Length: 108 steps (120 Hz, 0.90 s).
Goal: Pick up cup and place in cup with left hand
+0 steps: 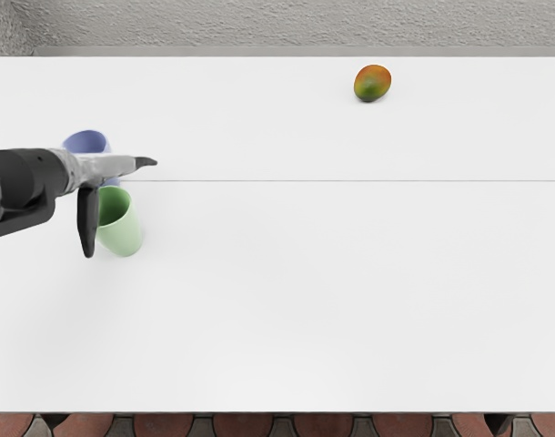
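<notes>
My left hand reaches in from the left edge, its fingers extended to the right and its thumb pointing toward the front of the table. The hand is open and holds nothing that shows. Behind it stands a blue cup, its middle covered by the hand. A green cup stands upright just in front of the hand, mouth up, with the thumb overlapping the view at its left side. Whether the thumb touches the green cup cannot be told.
A red and green mango lies near the back of the white table, right of centre. A thin seam runs across the tabletop. A grey textured wall rises behind the back edge.
</notes>
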Tool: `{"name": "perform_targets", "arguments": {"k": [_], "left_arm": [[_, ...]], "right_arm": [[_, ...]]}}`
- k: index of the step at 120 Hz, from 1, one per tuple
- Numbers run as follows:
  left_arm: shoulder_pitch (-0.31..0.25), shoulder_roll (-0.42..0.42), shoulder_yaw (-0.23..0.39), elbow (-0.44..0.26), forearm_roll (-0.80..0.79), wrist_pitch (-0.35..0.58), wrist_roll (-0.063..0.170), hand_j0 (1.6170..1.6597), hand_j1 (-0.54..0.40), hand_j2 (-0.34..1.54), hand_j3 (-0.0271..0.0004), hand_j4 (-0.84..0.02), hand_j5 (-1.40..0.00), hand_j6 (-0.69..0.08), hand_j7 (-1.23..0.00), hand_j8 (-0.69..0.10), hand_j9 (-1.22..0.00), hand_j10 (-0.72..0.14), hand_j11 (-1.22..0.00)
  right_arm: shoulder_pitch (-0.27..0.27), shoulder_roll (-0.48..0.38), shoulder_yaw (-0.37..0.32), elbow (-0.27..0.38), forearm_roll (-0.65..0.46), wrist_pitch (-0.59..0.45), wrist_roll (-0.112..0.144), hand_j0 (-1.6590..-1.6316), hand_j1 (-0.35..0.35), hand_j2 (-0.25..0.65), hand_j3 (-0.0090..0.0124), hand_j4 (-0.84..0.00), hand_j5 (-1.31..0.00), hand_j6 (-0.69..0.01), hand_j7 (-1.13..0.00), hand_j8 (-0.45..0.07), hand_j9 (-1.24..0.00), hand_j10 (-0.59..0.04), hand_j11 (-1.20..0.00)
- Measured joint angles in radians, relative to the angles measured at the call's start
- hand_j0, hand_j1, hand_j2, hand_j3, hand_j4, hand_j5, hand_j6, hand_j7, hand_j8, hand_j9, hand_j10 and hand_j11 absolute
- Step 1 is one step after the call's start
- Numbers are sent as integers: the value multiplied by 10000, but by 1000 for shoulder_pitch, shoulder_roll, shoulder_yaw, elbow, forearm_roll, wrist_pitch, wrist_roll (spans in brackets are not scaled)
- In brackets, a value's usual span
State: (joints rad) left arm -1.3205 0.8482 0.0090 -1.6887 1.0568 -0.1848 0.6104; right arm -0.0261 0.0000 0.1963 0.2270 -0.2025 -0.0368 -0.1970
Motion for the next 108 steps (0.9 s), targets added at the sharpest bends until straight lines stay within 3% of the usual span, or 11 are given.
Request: {"name": "perform_targets", "arguments": {"k": [10,63,108], "left_arm": [[41,3,0,-3,28,26,0,16580,3492,19,0,-52,-8,-68,-5,-64,-3,-46,-1],[60,3,1,-3,84,86,0,16580,2856,134,0,-602,-717,-619,-714,-614,-711,-594,-709],[88,-1,-2,-2,123,92,0,16580,1035,446,0,-2129,-2697,-2146,-2694,-2141,-2691,-2121,-2689]], "right_arm": [[0,0,0,0,0,0,0,-16581,-3115,-63,0,-312,-406,-312,-406,-311,-406,-311,-406],[0,0,0,0,0,-1,-2,-16581,-3111,-64,0,-316,-410,-315,-410,-315,-410,-315,-411],[-1,0,0,0,0,-2,-2,-16581,-3113,-64,0,-314,-408,-314,-408,-313,-408,-313,-408]]}}
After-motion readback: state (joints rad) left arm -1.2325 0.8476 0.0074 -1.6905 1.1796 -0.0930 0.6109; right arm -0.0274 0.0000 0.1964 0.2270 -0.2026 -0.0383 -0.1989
